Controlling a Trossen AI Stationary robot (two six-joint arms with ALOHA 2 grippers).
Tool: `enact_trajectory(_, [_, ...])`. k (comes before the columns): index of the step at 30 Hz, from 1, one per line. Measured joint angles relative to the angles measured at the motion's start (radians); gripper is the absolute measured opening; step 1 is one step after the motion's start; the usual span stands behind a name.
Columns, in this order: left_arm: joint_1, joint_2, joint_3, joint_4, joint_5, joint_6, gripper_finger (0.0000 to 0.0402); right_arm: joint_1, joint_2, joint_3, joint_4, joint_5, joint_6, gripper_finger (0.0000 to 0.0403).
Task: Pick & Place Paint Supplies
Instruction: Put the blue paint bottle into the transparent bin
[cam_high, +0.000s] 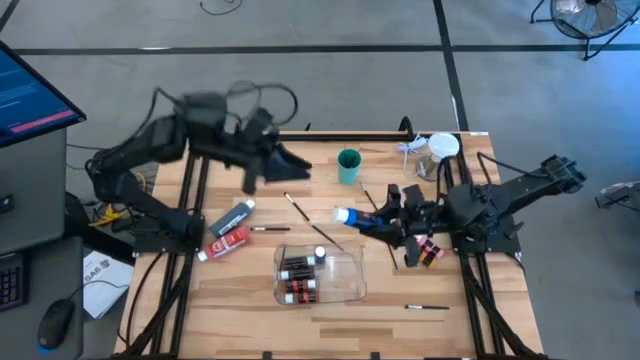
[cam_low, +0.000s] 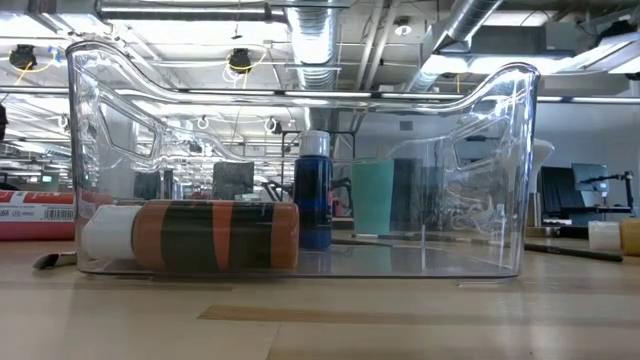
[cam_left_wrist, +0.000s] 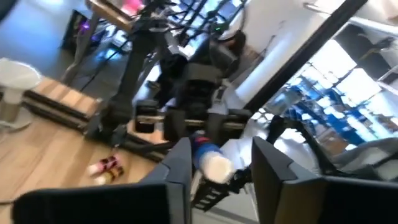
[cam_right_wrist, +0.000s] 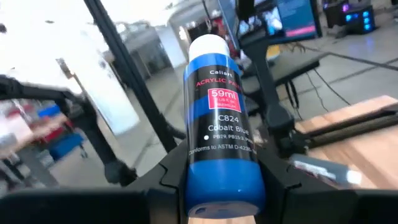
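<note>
Two claws are up: your right claw (cam_right_wrist: 221, 186) is clamped on the blue paint tube (cam_right_wrist: 221, 118), above the table (cam_high: 250, 300) beside the clear tray (cam_high: 345, 285); your left claw (cam_high: 295, 165), raised near the teal cup (cam_high: 348, 165), looks parted and seemingly empty

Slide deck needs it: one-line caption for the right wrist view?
Right gripper jaws clamped on a blue acrylic paint bottle, white cap pointing away, above the wooden table.
</note>
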Motion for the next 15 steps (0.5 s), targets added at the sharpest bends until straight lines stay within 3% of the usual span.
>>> enact_trajectory(4, [0.046,0.001,0.027,-0.104,0.026,-0.01,0.0115,-0.021,-0.019,-0.029,0.024,0.0,0.023,0.0107])
enact_trajectory(10, [0.007,0.083,0.016,-0.185,0.029,0.019,0.0174,-0.054,-0.015,-0.029,0.0,-0.005,0.052,0.0111])
enact_trajectory(15, [-0.012,0.143,0.017,-0.174,0.029,0.05,0.0188,-0.103,0.003,-0.029,-0.062,-0.032,0.107,0.0106])
